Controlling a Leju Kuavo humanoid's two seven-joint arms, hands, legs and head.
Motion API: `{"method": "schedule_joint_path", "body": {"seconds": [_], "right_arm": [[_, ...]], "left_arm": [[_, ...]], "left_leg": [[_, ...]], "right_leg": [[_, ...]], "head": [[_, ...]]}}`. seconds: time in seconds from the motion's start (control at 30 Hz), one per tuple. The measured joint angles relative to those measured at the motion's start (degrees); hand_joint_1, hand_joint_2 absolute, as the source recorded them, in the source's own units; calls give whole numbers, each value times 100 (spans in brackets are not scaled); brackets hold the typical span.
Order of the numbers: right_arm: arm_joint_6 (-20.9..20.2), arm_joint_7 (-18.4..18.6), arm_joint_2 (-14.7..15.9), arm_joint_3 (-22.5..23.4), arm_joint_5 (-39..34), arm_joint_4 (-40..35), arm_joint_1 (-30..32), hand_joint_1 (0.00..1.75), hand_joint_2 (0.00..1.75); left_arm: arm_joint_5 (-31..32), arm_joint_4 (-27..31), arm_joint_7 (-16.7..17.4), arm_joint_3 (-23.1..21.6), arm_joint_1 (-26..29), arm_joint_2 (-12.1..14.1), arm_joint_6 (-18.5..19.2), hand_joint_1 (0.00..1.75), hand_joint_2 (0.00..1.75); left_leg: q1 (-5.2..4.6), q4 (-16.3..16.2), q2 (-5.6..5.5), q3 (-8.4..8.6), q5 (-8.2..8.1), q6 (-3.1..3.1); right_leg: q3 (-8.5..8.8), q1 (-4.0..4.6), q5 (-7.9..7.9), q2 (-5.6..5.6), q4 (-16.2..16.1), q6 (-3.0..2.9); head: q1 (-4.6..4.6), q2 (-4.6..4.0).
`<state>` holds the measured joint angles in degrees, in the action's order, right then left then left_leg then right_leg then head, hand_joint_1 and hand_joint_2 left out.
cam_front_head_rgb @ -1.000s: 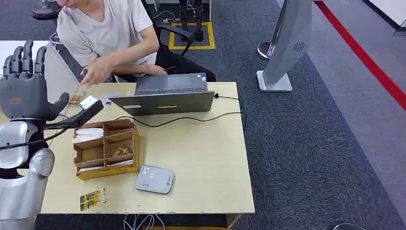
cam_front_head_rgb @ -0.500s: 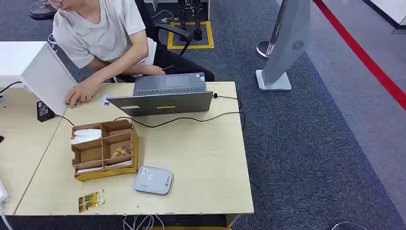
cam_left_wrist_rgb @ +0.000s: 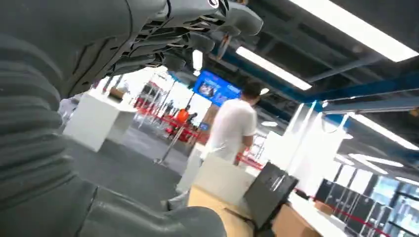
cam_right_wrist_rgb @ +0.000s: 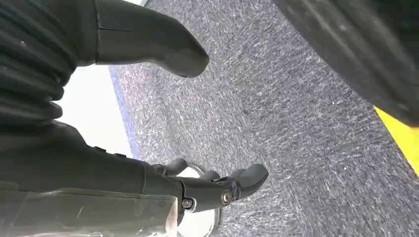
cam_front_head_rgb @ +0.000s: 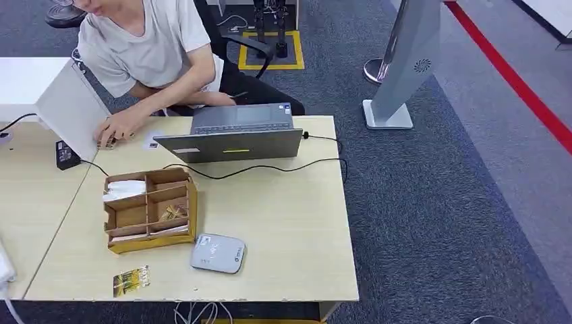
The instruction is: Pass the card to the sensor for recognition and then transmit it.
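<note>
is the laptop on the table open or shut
Open. In the head view the laptop shows its keyboard deck lying flat toward the person, with the lid standing up from its near edge.

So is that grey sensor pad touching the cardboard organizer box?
Touching, it seems: in the head view the grey sensor pad sits against the cardboard organizer box's front corner, with no tabletop visible between them.
</note>
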<state>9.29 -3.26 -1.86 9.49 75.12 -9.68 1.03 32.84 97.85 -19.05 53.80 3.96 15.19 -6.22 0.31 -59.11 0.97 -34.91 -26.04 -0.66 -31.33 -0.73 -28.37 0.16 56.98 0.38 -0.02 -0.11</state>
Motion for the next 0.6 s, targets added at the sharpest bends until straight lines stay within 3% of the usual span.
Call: {"method": "schedule_joint_path", "body": {"seconds": [0.1, 0.13, 0.23, 0.27, 0.33, 0.37, 0.43, 0.5, 0.6], "right_arm": [[7, -39, 0, 24, -22, 0, -1, 0, 175], [7, -44, 0, 46, -48, 0, 4, 0, 175], [18, -22, -2, 72, -81, 0, 5, 0, 175], [17, -20, -2, 76, -70, 0, 0, 0, 0], [15, -17, -2, 76, -70, 0, -1, 0, 0], [11, -20, -2, 76, -68, 0, 2, 0, 0], [7, -33, -2, 76, 9, 0, -5, 0, 0], [11, -33, 0, 76, 148, 0, -20, 0, 0], [17, -28, 0, 74, 199, 0, -20, 0, 0]], "left_arm": [[-1487, -361, 305, 548, -161, -250, 725, 0, 175], [-2231, -649, 427, 846, -217, -368, 1060, 0, 0], [-3653, -1684, 568, 1504, -405, -680, 1611, 0, 0], [-3891, -2058, 620, 1690, -434, -820, 1671, 0, 0], [-3999, -2869, 651, 2009, -440, -1148, 1682, 0, 0], [-3942, -3208, 646, 2098, -436, -1356, 1636, 0, 175], [-3681, -3828, 633, 2209, -438, -1646, 1391, 0, 175], [-3305, -4529, 727, 2297, -443, -1913, 964, 0, 175], [-3136, -5192, 754, 2303, -448, -2190, 782, 0, 175]], "left_leg": [[-5, 0, 2, 7, 0, 0], [-3, 0, 6, 12, -1, 0], [-12, 1, 4, 14, -1, 1], [-16, 2, 4, 15, -3, 1], [-21, 2, 4, 18, -6, -1], [-12, -1, 1, 15, -9, -7], [-17, -1, -12, 13, -9, -8], [-23, -1, -11, 16, -9, -15], [-25, -5, -14, 11, -6, -25]], "right_leg": [[13, -1, 2, 2, 2, 0], [12, 0, 3, 5, 2, -1], [12, -7, 0, 3, 1, 0], [14, -12, 0, 3, 1, 0], [6, -19, -6, 4, 0, 7], [9, -18, -11, 0, -3, 12], [15, -19, -10, -12, -10, 14], [14, -32, -5, -12, -10, 22], [15, -32, -1, -13, -12, 29]], "head": [[4, 0], [-2, 0], [2, 0], [2, 0], [-22, 0], [-26, 0], [24, 0], [7, 0], [18, 0]]}}
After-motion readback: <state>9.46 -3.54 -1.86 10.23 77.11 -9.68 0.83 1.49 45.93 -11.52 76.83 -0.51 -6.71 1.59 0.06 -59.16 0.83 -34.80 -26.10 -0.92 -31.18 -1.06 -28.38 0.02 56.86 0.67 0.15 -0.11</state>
